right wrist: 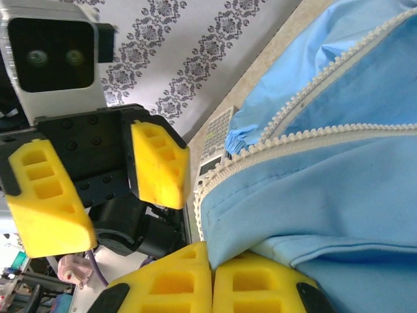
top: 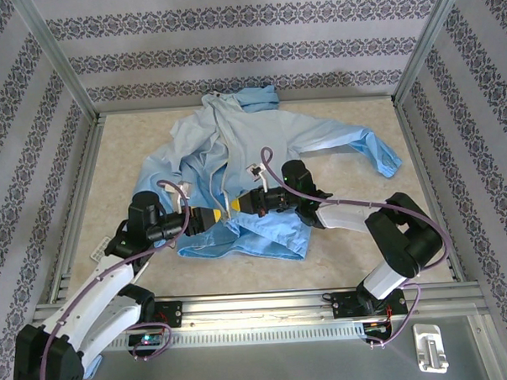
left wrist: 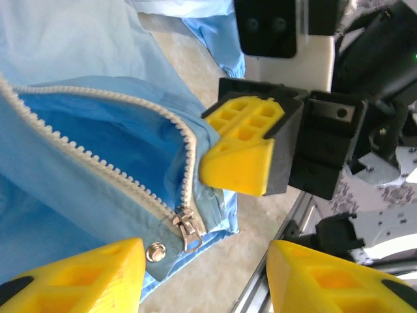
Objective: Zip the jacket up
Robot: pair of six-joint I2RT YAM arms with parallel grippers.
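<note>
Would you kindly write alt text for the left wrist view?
Light-blue jacket, pale zipper open, slider low beside a snap. The left gripper stands open below it; the right gripper is shut on the jacket's edge.

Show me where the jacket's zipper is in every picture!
Top view: the zipper runs down the middle of the jacket.
Left wrist: the zipper bends down the centre, slider just below.
Right wrist: the zipper crosses the upper right.
Shared landmark: the shut right claw at the jacket's hem.

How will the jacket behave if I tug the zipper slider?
Probably floppy: the thin jacket lies rumpled and folded, so it should bunch rather than slide. The zipper slider looks small and metallic, likely slippery to pinch.
</note>
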